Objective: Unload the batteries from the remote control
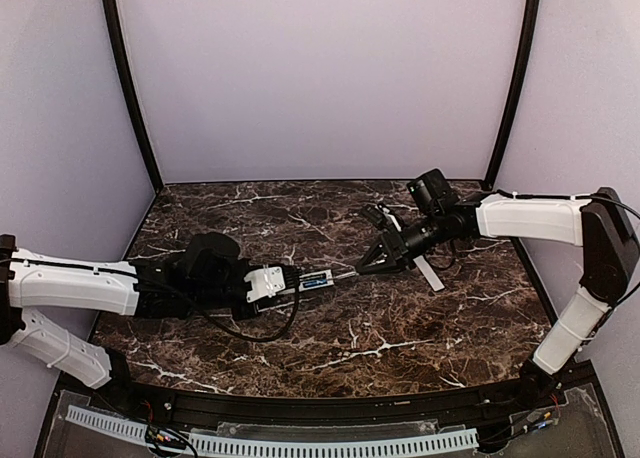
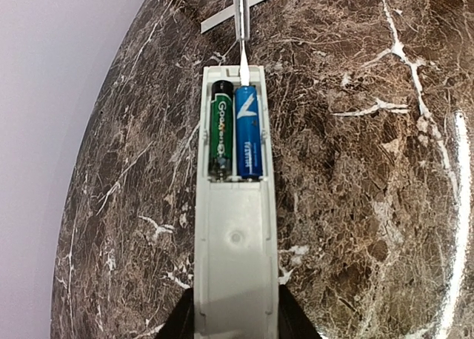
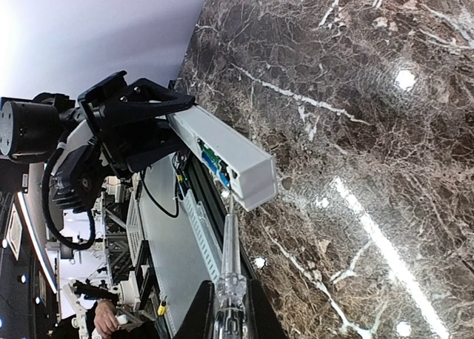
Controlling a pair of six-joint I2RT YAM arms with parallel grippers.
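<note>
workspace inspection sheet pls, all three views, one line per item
surface: dark marble table, nothing spilled
job's things: remote control, compartment open, green battery and blue battery both inside; cover lying apart on the table
clutter: nothing seen
pincers: left pincer shut on remote control; right pincer shut on thin tool, tip at the blue battery's end
cables: black cable hanging in a loop from left arm
surroundings: lilac walls, black frame posts

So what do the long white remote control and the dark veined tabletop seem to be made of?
The long white remote control looks like matte moulded plastic: uniform colour, a round mould mark. The dark veined tabletop looks like polished marble or a marble-look laminate: white veins, glossy light reflections.
</note>
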